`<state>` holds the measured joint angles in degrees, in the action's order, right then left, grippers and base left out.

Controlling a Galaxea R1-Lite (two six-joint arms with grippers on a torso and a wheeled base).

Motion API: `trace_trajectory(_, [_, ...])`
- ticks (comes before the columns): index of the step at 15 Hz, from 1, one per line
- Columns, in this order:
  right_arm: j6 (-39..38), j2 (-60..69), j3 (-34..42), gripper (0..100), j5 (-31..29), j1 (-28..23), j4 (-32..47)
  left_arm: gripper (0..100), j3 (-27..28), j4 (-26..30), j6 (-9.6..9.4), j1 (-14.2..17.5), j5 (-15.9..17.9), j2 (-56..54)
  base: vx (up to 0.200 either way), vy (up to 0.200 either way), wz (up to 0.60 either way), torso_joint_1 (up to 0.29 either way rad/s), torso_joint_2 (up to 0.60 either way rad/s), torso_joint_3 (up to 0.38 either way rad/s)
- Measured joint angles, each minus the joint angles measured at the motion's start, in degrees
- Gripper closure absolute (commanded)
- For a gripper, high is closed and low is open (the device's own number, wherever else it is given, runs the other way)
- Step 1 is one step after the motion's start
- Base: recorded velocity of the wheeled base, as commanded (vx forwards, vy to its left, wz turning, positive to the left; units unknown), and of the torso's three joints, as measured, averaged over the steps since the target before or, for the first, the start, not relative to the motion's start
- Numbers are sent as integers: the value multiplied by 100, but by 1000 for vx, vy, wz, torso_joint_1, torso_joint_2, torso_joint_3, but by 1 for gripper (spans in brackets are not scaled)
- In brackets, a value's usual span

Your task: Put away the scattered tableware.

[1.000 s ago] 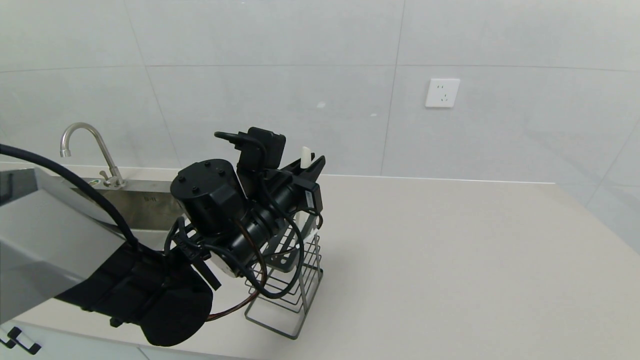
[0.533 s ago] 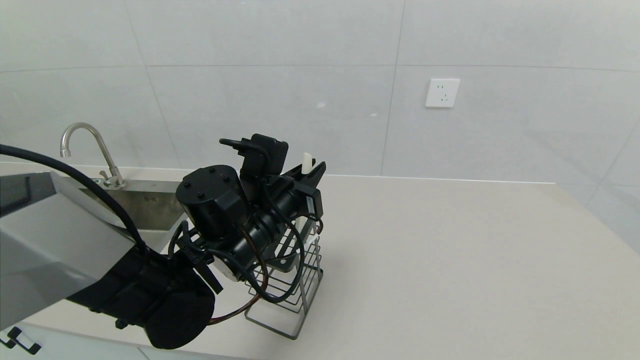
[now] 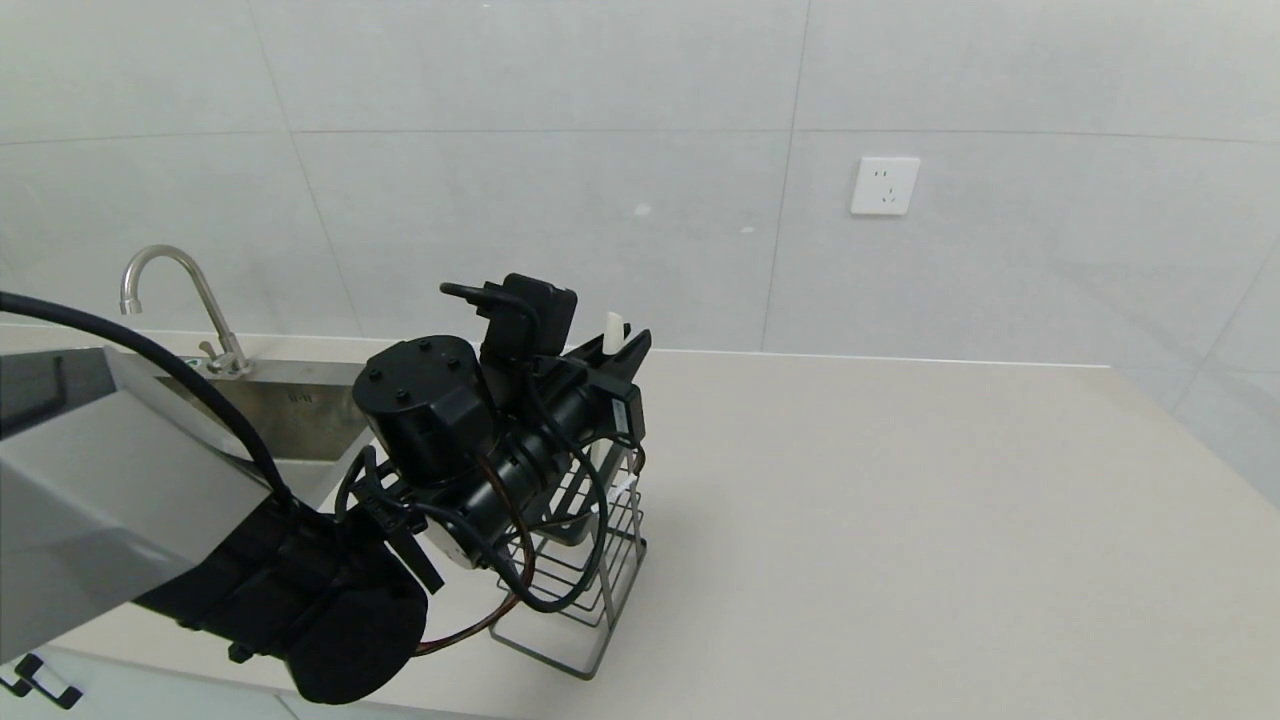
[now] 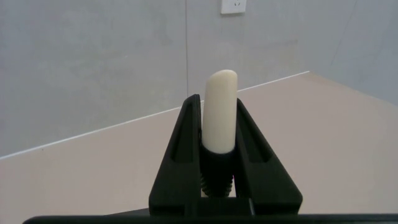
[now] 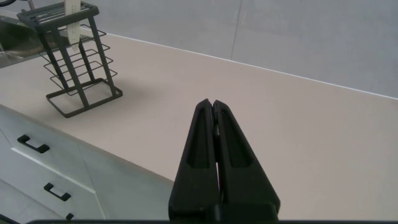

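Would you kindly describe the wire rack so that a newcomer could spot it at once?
Find the steel sink with its curved tap at the left end of the pale counter. Just beside the sink stands the rack, the one dark wire frame on that counter, tall and open-sided.

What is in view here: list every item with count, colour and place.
utensil: one, cream, clamped in the left pincer at the rack's top
wire rack: one, dark grey, on the counter beside the sink
faucet: one, steel, behind the sink
sink: one, steel, at the counter's left end
wall socket: one, white, on the tiled wall
counter: one, beige, along the wall
drawer handles: at least two, black, under the counter
left pincer: one, black, shut on the utensil
right pincer: one, black, shut, empty, over the counter
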<state>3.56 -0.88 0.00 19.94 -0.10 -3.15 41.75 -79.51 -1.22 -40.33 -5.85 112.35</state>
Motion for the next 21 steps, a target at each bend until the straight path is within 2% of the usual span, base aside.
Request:
trace_trajectory(1, [0,0,0,100,0,0,0,0,-2,0,-1,-5,0,-2,0,0,0,0,0,0])
trace_trajectory(6, [2,0,0,100,0,0,2,0,-146,-20,-20,-13,9,-17,0,0,0,0,0,0])
trace_trajectory(11, [-252,0,0,100,6,0,6,0,-179,-44,-211,9,24,-179,0,0,0,0,0,0])
trace_trajectory(14, [-612,0,0,100,2,0,11,0,-195,-44,-247,-10,99,-562,0,0,0,0,0,0])
trace_trajectory(16, [-646,0,0,100,-5,0,9,0,-273,-68,-269,37,525,-933,0,0,0,0,0,0])
trace_trajectory(18, [-651,0,0,100,-7,0,11,0,-534,-347,-277,249,1173,-1279,0,0,0,0,0,0])
trace_trajectory(21, [-651,0,0,100,-2,0,11,0,-935,-589,-252,441,1814,-1869,0,0,0,0,0,0])
